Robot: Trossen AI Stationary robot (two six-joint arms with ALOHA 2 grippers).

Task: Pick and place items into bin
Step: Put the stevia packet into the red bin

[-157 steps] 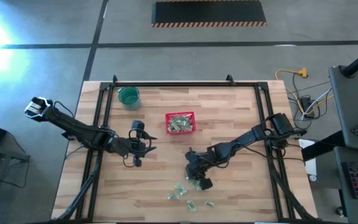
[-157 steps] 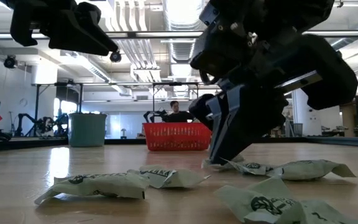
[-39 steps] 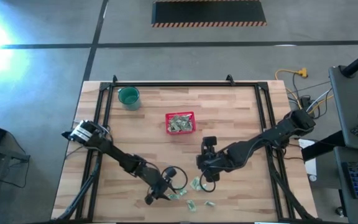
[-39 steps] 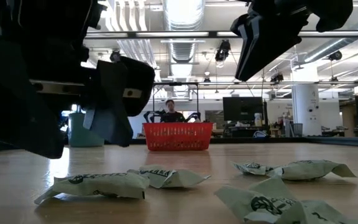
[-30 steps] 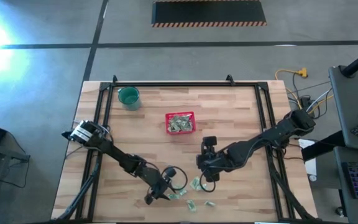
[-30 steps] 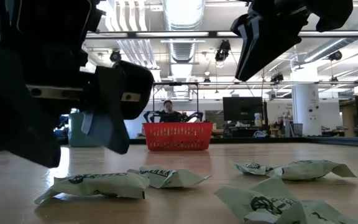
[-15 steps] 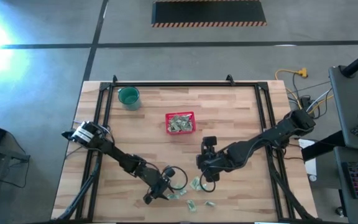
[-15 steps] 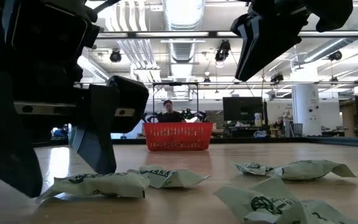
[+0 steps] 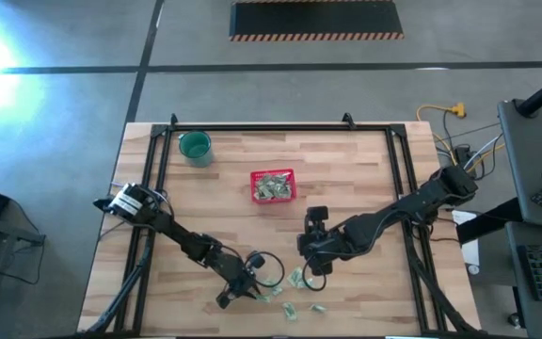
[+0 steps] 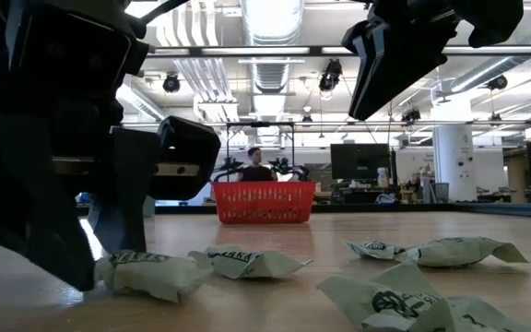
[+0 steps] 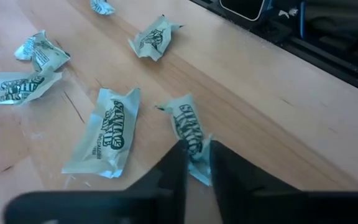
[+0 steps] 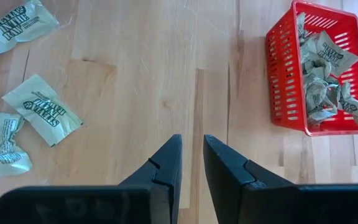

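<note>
Several pale green-and-white packets lie flat on the wooden table near its front edge (image 9: 290,309) (image 10: 247,262) (image 11: 104,130). My left gripper (image 9: 243,290) (image 11: 194,158) is down among them and shut on one packet (image 11: 186,127) (image 10: 150,272). My right gripper (image 9: 313,268) (image 12: 191,149) hangs above the table right of the left one, its fingers nearly together with nothing between them. The red basket (image 9: 272,185) (image 12: 316,74) stands at mid-table with several packets inside. My left gripper pinches the packet between its two fingers at the end nearest the wrist (image 11: 196,152). The fingers come slanting down from the table's left. The packet rests on the table, its wrapper bunched up between the fingers (image 10: 123,267).
A teal cup (image 9: 195,147) stands at the table's far left corner. A black frame rail (image 9: 271,130) runs along the far edge and down both sides. Bare wood (image 12: 135,74) lies between the packets and the basket. A person (image 10: 256,166) sits in the room behind the basket.
My left gripper has gone down onto the table and shut on the packet at the left of the pile. That packet has been squeezed from a long flat shape into a shorter, bunched one.
</note>
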